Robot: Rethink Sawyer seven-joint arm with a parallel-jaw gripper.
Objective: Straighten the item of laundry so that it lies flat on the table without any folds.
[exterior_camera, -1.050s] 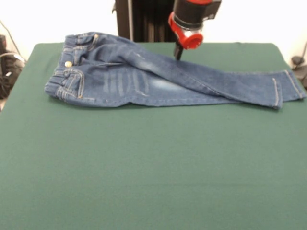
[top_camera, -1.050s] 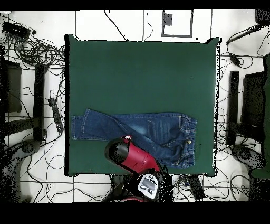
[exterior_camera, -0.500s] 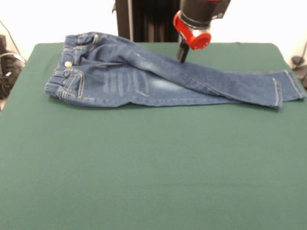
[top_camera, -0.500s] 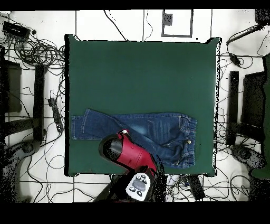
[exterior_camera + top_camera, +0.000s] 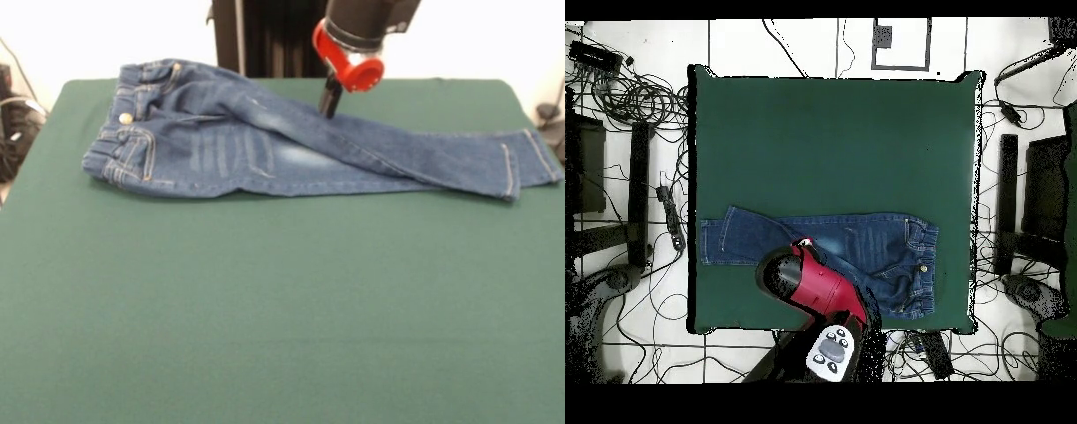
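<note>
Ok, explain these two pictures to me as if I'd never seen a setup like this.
The red and black thing is a robot arm. One picture looks at it from across the table, the other straight down from above. On the green table lies a small pair of blue jeans, waistband to the left in the front view, one leg crossed over the other, so not yet flat. The arm's gripper hangs over the upper leg near its far edge. It seems to hold nothing, though whether it is open or shut can't be made out. Cables cover the floor around the table.
</note>
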